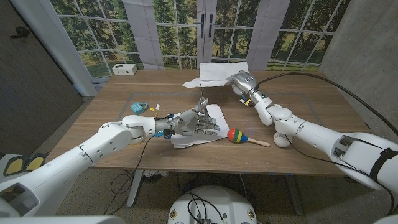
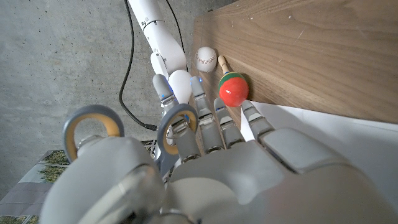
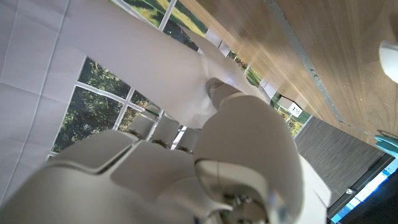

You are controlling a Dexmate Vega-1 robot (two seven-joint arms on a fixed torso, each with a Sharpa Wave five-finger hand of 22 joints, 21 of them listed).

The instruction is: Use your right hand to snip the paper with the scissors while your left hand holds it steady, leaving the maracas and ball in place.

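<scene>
Scissors (image 1: 202, 106) seemingly in left hand (image 1: 196, 122).

Both arms wear smooth, glossy white shells, rounded at the joints, with dark seams between segments. The left hand (image 1: 196, 123) is grey metal, its fingers built of ribbed, jointed links with pale pads; a silver cuff with a blue band sits at its wrist. The right hand (image 1: 241, 81) has a silver-grey back and a similar banded wrist. A black cable runs along the right arm, which has a black band near the shoulder.
</scene>
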